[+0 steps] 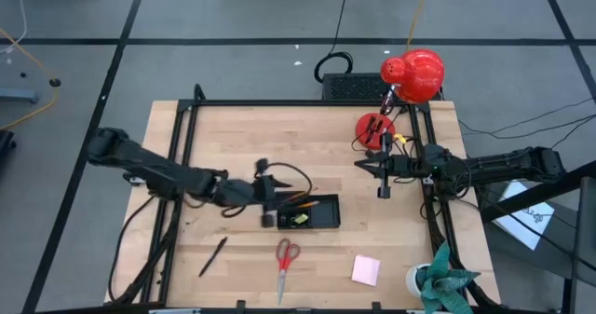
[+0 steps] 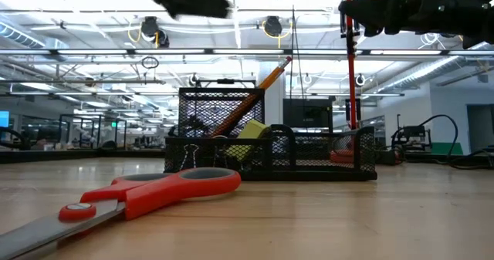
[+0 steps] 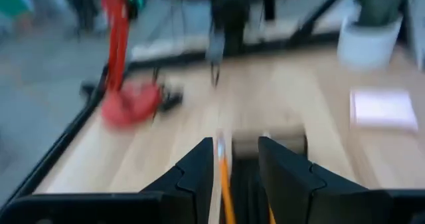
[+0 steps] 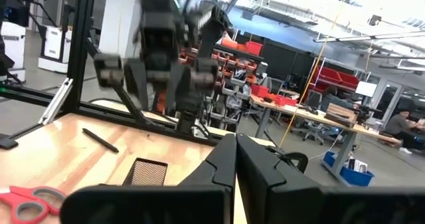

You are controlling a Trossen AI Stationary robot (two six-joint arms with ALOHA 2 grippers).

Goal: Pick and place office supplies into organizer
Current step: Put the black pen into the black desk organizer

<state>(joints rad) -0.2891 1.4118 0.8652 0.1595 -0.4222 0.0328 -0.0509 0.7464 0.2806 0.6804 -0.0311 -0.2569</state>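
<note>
Your left claw (image 1: 265,195) hangs over the left end of the organizer (image 1: 321,219), fingers (image 3: 199,167) spread, with an orange pencil (image 3: 224,177) standing below and beyond them, not pinched. That pencil leans tilted in the organizer's tall mesh cup (image 2: 220,113), beside a yellow-green bit (image 1: 300,219). Your right claw (image 1: 383,191) waits near the red lamp base (image 1: 375,127), fingers pressed together on nothing. Out on the desk (image 1: 233,137) lie the scissors (image 1: 285,261), a black pen (image 1: 213,256) and the pink pad (image 1: 365,269).
</note>
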